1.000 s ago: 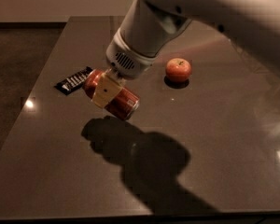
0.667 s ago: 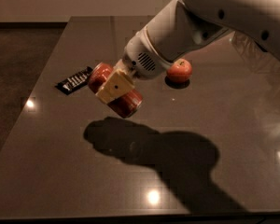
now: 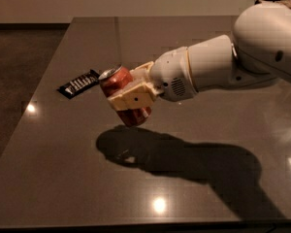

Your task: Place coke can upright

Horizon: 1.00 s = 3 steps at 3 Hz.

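The coke can point(image 3: 115, 81) is red with a silver top and hangs above the dark table point(image 3: 63, 169), tilted with its top up and to the left. My gripper point(image 3: 128, 95) is shut on the can around its middle, with a cream finger point(image 3: 131, 97) across the can's front. The white arm reaches in from the right. The can's shadow lies on the table below it.
A flat black candy bar wrapper point(image 3: 78, 83) lies on the table just left of the can. The table's left edge runs diagonally and its front edge is at the bottom. The red apple is hidden behind the arm.
The arm has swung lower and rotated, coming in more from the right. The can has turned from lying sideways toward top-up. The apple is now hidden behind the arm.
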Tool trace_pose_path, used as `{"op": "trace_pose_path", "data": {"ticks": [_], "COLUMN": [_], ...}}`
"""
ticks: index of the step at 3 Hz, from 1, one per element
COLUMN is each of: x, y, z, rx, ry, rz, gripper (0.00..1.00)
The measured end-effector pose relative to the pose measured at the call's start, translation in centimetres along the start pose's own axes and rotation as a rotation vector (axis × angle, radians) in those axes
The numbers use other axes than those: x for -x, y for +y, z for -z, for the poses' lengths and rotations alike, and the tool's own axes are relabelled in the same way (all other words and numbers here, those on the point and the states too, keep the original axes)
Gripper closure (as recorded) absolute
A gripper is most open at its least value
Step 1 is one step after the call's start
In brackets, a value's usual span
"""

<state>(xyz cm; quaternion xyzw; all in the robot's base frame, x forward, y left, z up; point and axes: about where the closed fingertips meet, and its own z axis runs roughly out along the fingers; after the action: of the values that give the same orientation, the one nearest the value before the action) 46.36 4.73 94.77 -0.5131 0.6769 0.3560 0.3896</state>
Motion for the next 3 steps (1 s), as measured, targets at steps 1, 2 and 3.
{"op": "trace_pose_path", "data": {"ticks": [1,2,3], "x": [-0.4,-1.0,-1.9], "y": [0.2,0.4,0.6], "z": [0.8,1.4,1.8], "rx": [-0.021,-0.062,-0.101], "ry": [-0.133,-0.244,-0.317], "rz": [0.033,0.064,0.093], "gripper": [1.00,1.00,1.00]}}
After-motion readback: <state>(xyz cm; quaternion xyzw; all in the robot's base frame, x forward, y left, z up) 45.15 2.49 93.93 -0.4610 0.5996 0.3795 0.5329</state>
